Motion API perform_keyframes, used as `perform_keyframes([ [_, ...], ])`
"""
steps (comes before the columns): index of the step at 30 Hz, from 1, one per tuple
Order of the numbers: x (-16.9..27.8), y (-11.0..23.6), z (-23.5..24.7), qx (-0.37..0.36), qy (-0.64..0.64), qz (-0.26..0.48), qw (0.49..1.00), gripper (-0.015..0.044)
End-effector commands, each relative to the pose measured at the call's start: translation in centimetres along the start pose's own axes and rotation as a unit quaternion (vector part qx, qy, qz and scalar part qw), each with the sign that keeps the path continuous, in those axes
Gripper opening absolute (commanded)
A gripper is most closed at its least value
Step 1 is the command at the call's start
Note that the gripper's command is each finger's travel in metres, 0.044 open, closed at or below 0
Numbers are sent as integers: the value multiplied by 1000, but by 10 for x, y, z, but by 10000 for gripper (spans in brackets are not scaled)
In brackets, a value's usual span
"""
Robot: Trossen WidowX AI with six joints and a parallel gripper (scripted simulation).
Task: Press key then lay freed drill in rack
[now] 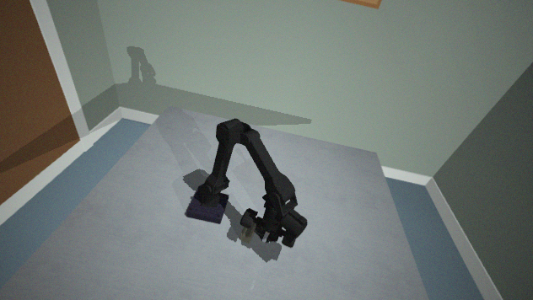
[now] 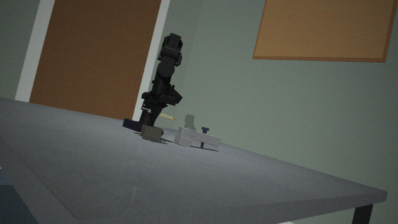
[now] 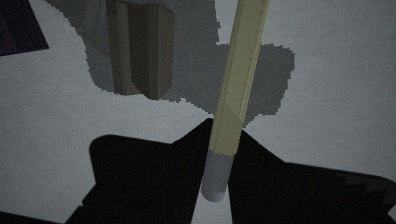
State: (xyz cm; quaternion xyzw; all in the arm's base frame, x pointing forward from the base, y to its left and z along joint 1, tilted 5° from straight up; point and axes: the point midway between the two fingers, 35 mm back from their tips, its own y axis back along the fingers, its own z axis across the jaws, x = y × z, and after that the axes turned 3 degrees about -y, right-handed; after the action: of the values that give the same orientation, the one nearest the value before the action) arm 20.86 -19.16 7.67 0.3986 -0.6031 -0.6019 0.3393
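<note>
My gripper (image 3: pixel 218 125) (image 2: pixel 154 115) (image 1: pixel 257 226) is shut on the drill (image 3: pixel 241 75) (image 2: pixel 169 117), a long pale-yellow rod with a grey round shank at the fingers. The drill hangs in the air, clear of the table, and points away from the wrist. An olive block with a slot (image 3: pixel 142 50) (image 2: pixel 151 132) (image 1: pixel 248 234) stands on the table just below and to the left of the drill. A light-grey block (image 2: pixel 196 138) with a dark T-shaped key (image 2: pixel 205 129) standing at its edge lies to the right of the olive block. I cannot tell which block is the rack.
The arm's dark purple base plate (image 1: pixel 204 211) (image 2: pixel 130 124) (image 3: pixel 17 25) sits close behind the olive block. The grey table (image 1: pixel 126 244) (image 2: pixel 157 182) ends at an edge near the front right in the exterior view.
</note>
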Motion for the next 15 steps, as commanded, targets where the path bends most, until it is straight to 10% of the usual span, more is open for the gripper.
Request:
perform_keyframes([
  [1, 1, 1, 2, 2, 2, 0, 1000, 0],
  [15, 6, -6, 28, 1, 2, 1, 1000, 0],
])
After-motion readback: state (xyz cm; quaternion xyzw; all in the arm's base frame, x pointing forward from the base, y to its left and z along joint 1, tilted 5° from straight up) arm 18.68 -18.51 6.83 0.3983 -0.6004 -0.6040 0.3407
